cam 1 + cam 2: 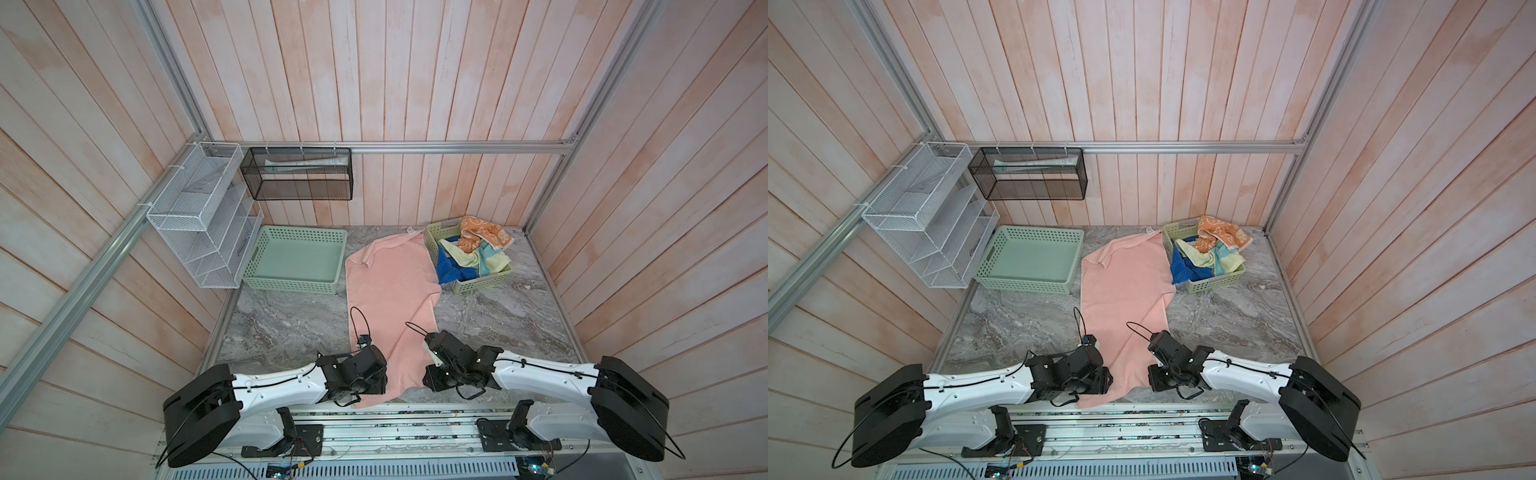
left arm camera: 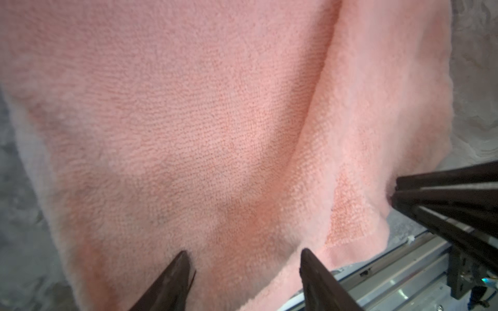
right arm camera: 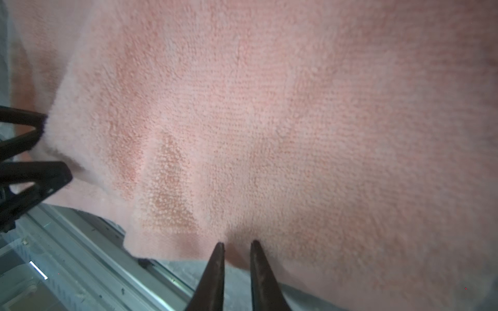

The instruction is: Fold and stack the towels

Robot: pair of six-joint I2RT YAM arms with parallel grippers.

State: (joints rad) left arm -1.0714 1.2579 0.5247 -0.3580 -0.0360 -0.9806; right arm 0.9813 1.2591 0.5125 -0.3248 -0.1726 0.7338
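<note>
Pretty much all you get here is pink towel, fuzzy terry filling almost the whole frame, with one long soft crease running diagonally down it. The left end effector has its two dark fingers spread well apart, tips right on the cloth near its hem, nothing pinched between them. Off to the side the right end effector pokes in, tips close together right at the towel's edge. Grey marbled bench peeks out past the cloth, and a silver metal rail runs just beyond the hem.
</note>
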